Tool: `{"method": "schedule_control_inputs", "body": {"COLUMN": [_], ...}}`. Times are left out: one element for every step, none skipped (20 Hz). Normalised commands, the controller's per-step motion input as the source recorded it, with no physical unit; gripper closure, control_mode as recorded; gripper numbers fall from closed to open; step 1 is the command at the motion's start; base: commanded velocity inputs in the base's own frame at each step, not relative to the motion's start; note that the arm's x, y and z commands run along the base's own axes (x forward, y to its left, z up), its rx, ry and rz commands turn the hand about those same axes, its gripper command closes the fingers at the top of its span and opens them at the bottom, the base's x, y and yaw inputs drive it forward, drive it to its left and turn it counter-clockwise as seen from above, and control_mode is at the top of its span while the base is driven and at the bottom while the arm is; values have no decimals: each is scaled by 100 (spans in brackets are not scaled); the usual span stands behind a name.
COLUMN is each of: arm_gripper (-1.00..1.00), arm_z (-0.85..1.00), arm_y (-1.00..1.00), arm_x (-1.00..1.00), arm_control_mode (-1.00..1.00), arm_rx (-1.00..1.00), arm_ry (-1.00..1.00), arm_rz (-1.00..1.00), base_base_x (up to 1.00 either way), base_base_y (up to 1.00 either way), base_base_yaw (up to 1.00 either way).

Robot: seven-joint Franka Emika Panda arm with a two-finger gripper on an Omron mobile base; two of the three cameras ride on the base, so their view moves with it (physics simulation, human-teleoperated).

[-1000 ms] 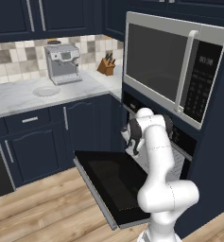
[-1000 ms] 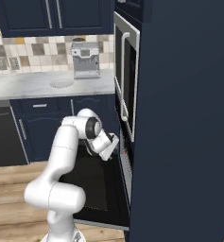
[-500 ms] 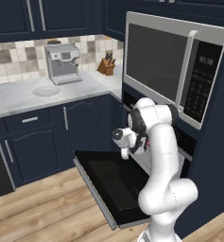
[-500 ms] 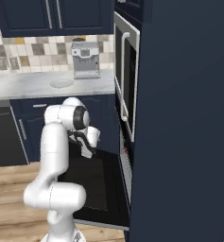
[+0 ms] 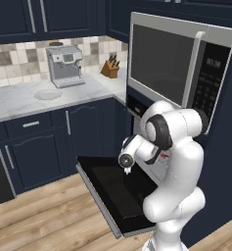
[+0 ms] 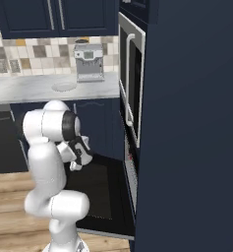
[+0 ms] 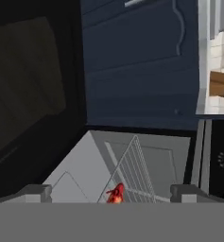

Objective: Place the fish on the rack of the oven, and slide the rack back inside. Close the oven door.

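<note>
The small red-orange fish (image 7: pixel 116 194) lies on the silver wire rack (image 7: pixel 132 170) in the grey cavity of the oven (image 7: pixel 85 165); its lower part is cut off at the view's bottom. My gripper (image 7: pixel 111 191) is open, its fingertips (image 7: pixel 35 191) wide apart on either side of the fish and holding nothing. In the base views the gripper (image 5: pixel 126 164) (image 6: pixel 77 156) hangs above the oven door (image 5: pixel 112 191) (image 6: pixel 101 197), which is dropped open and lies flat. The oven's dark control strip (image 5: pixel 137 105) sits under the microwave.
A steel-framed microwave (image 5: pixel 171 63) hangs above the oven. Navy cabinets (image 5: pixel 39 142) and a marble counter (image 5: pixel 19 100) with a coffee machine (image 5: pixel 63 66), a plate (image 5: pixel 48 94) and a knife block (image 5: pixel 110 68) stand to the left. Wooden floor (image 5: pixel 49 220) lies in front.
The arm has swung back out of the oven opening toward the left. The hand now hangs over the open door. The jaws stayed open.
</note>
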Motion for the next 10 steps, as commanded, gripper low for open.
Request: {"method": "schedule_control_inputs", "body": {"arm_gripper": [-100,-100,-100,-100,-100,-100,-100,-100,-100,-100], "arm_z": [100,100,100,100,100,100,100,100,100,100], "arm_y": [59,59,63,63,59,56,56,56,51,41], "arm_x": [-21,-11,0,0,0,0,0,0,-9,-31], "arm_control_mode": [-100,-100,-100,-100,-100,-100,-100,-100,-100,-100], "arm_rx": [0,0,0,0,0,0,0,0,0,0], "arm_ry": [0,0,0,0,0,0,0,2,1,0], "arm_rz": [0,0,0,0,0,0,0,0,0,0], "base_base_x": [0,0,0,0,0,0,0,0,0,0], "base_base_y": [0,0,0,0,0,0,0,0,0,0], "base_base_yaw": [0,0,0,0,0,0,0,0,0,0]}}
